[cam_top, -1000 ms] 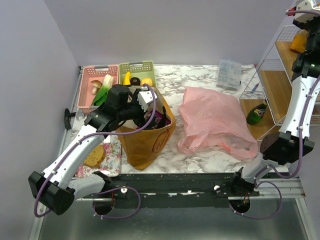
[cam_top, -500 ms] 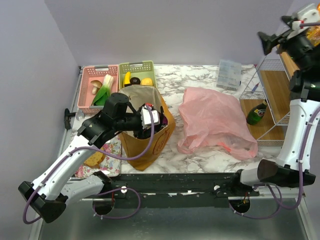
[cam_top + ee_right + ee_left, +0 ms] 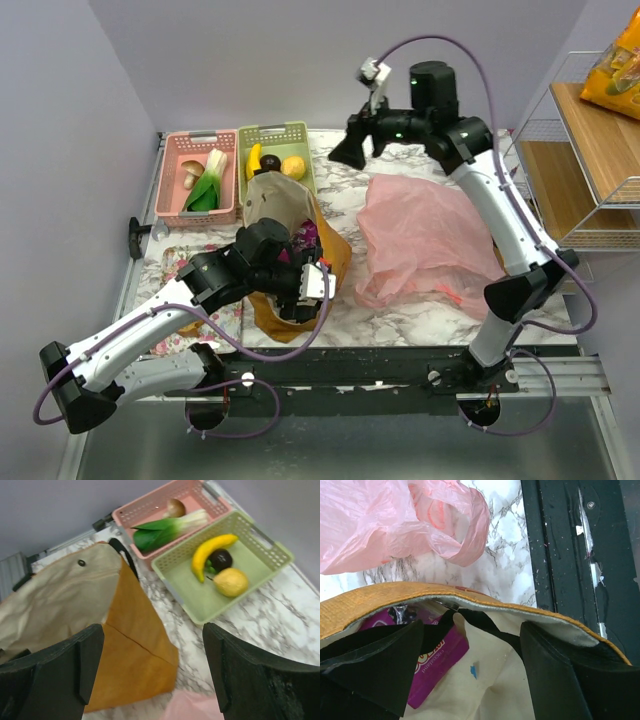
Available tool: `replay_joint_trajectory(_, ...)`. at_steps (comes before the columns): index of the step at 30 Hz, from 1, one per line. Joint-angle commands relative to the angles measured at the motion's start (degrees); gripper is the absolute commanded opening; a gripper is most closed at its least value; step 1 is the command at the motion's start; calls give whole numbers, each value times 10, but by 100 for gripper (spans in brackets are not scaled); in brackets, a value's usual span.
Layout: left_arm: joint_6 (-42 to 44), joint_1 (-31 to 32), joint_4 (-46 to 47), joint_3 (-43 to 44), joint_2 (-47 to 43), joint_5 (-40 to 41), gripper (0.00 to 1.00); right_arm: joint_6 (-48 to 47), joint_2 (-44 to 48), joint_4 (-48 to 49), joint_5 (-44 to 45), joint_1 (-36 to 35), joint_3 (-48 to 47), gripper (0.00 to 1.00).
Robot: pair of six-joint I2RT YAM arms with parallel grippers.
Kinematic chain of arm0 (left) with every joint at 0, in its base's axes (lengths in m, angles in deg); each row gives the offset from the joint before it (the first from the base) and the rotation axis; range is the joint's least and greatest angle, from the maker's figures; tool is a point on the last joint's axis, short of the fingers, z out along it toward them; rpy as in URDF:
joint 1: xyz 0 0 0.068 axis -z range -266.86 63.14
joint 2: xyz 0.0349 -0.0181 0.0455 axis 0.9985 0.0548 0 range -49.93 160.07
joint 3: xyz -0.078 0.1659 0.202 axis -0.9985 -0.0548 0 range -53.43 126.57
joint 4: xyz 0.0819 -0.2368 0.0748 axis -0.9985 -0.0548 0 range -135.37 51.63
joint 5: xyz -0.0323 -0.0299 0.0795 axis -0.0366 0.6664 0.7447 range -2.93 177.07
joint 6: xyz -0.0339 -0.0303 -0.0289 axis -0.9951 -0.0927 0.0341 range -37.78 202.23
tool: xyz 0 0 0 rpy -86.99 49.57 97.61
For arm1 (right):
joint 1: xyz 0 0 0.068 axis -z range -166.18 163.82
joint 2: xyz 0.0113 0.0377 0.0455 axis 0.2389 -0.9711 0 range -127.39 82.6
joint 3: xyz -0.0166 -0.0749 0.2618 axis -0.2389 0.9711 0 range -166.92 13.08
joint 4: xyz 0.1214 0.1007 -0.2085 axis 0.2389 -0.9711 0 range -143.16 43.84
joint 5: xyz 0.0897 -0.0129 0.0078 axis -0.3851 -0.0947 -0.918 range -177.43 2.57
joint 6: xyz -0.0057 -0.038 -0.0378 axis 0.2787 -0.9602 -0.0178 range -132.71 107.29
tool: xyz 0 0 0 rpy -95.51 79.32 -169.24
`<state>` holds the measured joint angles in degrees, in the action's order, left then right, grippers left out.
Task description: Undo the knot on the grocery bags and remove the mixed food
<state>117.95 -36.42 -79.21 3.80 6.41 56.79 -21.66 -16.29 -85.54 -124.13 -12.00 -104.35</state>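
Observation:
The mustard-yellow tote (image 3: 325,262) stands at the left centre with its mouth open. My left gripper (image 3: 305,287) is open at that mouth, and the tote's black strap (image 3: 485,625) crosses between its fingers. A purple packet (image 3: 437,655) lies inside the tote (image 3: 375,602) beside the left finger. The pink plastic bag (image 3: 430,240) lies crumpled to the right. My right gripper (image 3: 345,152) hangs open and empty above the back of the table, to the right of the green basket. Leek (image 3: 170,525) and mushroom (image 3: 175,506) lie in the pink basket (image 3: 150,502). Banana (image 3: 210,550), dark fruit (image 3: 220,559) and lemon (image 3: 231,581) lie in the green basket (image 3: 200,595).
A wire shelf (image 3: 590,150) stands at the right edge with an orange snack packet (image 3: 622,65) on top. A floral cloth (image 3: 185,265) lies under the left arm. The black rail (image 3: 560,545) marks the table's near edge.
The right arm swung from the shelf at the far right to above the back centre of the table. The left gripper shifted toward the tote's near side, and the tote's mouth changed shape.

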Motion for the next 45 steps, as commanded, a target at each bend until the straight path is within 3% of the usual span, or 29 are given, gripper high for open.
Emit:
replay_joint_trajectory(1, 9, 14, -8, 2, 5, 29, 81, 33, -41, -55, 36, -87, -83, 87)
replay_joint_trajectory(7, -31, 15, -19, 0, -6, 38, 81, -17, -86, -108, 98, -174, -97, 87)
replay_joint_trajectory(13, -52, 14, -27, 0, -23, 59, 84, -76, -67, -92, 243, -209, 1, 82)
replay_joint_trajectory(15, -56, 11, -37, 2, -33, 57, 84, -91, -51, -86, 254, -209, 33, 71)
replay_joint_trajectory(18, -79, -17, -37, 5, -54, 37, 84, -100, -28, -91, 231, -208, 67, 36)
replay_joint_trajectory(21, -102, -93, -30, 24, -70, -19, 82, -106, 2, -77, 196, -209, 113, 2)
replay_joint_trajectory(23, -97, -122, -23, 33, -74, -27, 80, -103, 31, -36, 180, -208, 157, 1)
replay_joint_trajectory(28, -23, -123, -39, 33, -60, 30, 70, -73, 111, 86, 158, -209, 252, 1)
replay_joint_trajectory(32, 29, -75, -68, 4, -69, 56, 69, -96, 165, 119, 158, -209, 326, 1)
replay_joint_trajectory(33, 37, -57, -68, -6, -76, 57, 69, -97, 166, 114, 175, -208, 325, 8)
replay_joint_trajectory(35, 43, -26, -66, -21, -87, 54, 70, -84, 154, 101, 211, -208, 298, 43)
replay_joint_trajectory(37, 39, -6, -64, -27, -88, 56, 70, -70, 133, 86, 243, -208, 245, 64)
replay_joint_trajectory(45, 39, 26, -48, -14, -53, 69, 70, -66, 27, 24, 296, -209, 106, 91)
